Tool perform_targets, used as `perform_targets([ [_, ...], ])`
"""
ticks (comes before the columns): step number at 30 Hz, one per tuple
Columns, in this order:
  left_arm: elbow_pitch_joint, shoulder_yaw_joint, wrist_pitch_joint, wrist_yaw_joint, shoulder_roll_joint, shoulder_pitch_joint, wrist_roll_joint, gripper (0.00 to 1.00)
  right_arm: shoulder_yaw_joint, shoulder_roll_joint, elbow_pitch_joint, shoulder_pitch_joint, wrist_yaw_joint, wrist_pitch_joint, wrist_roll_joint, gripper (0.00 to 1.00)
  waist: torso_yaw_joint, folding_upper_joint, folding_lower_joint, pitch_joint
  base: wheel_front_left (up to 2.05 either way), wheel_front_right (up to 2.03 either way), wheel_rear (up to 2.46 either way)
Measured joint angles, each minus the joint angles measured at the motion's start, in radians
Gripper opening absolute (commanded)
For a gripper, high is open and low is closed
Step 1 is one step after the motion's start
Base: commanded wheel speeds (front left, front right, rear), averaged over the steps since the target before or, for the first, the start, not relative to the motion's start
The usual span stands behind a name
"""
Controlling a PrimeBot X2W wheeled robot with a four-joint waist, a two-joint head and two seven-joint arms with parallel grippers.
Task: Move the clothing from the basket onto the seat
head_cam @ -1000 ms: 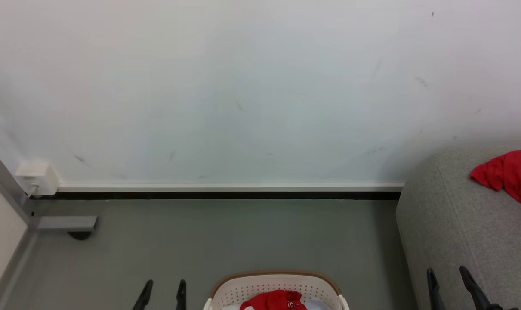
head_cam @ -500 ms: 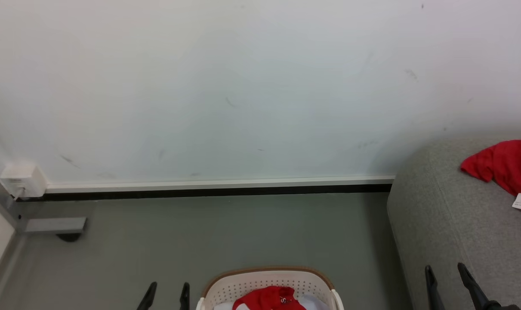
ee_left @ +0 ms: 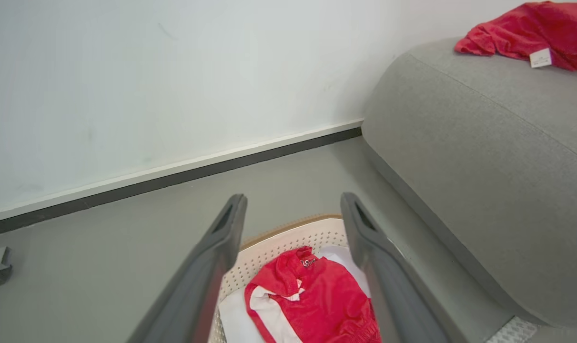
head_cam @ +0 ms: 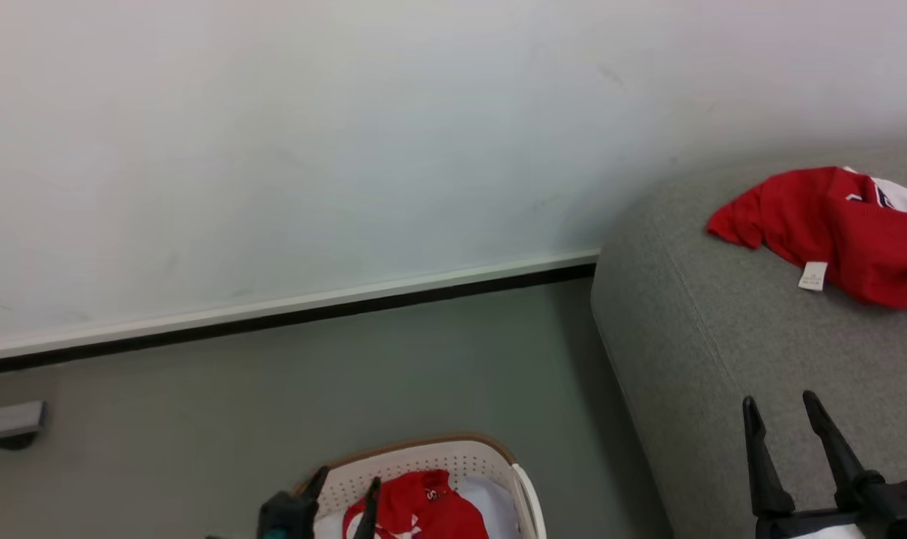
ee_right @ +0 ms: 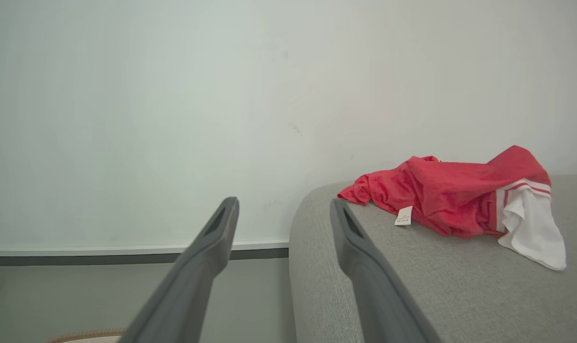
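Fingers on both sides are spread wide, and neither hand holds anything. From my head view the left gripper (head_cam: 348,479) hangs over the left part of the basket (head_cam: 453,449), its dark fingers crossing the brown rim. Through the left wrist view the left gripper (ee_left: 293,197) frames the basket (ee_left: 288,227) from above, and I can't tell that either finger touches the plastic or the cloth. The red jersey (head_cam: 423,513) lies crumpled inside the basket on top of a white cloth (head_cam: 490,498); from the wrist I make out the red jersey (ee_left: 317,297) with its white trim and small lettering near the collar. The right gripper (head_cam: 780,402) sits over the front of the grey seat (head_cam: 723,337), its tips apart and pointing toward the wall. A second jersey (head_cam: 835,232), red with a white label tag, lies heaped on the seat top, well apart from the right gripper (ee_right: 283,202); white fabric shows at the far end of that second jersey (ee_right: 450,195).
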Motion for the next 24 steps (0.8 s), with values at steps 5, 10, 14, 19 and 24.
perform_targets([
  [5, 0.136, -0.039, 0.058, -0.019, -0.001, -0.117, 0.029, 1.0, 0.009, 0.001, -0.052, -0.043, 0.0, 0.0, 0.013, 1.0, -0.047, 0.0, 0.0001, 0.072, 0.0, 0.0, 0.0],
  [10, 0.249, -0.062, 0.109, -0.037, 0.002, -0.224, 0.04, 1.0, 0.014, 0.001, -0.103, -0.081, 0.0, 0.0, 0.028, 1.0, -0.089, 0.0, 0.0001, 0.163, 0.0, 0.0, 0.0],
  [14, 0.328, -0.081, 0.142, -0.051, 0.004, -0.304, 0.054, 1.0, 0.016, 0.002, -0.138, -0.106, 0.0, 0.0, 0.04, 1.0, -0.114, 0.0, 0.0002, 0.246, 0.0, 0.0, 0.0],
  [19, 0.435, -0.106, 0.196, -0.069, 0.004, -0.392, 0.065, 1.0, 0.024, 0.002, -0.171, -0.146, 0.0, 0.0, 0.073, 1.0, -0.134, 0.0, 0.0002, 0.348, 0.0, 0.0, 0.0],
  [24, 0.519, -0.138, 0.22, -0.076, -0.002, -0.479, 0.075, 1.0, 0.032, 0.003, -0.199, -0.175, 0.0, 0.0, 0.087, 1.0, -0.141, 0.0, 0.0003, 0.443, 0.0, 0.0, 0.0],
])
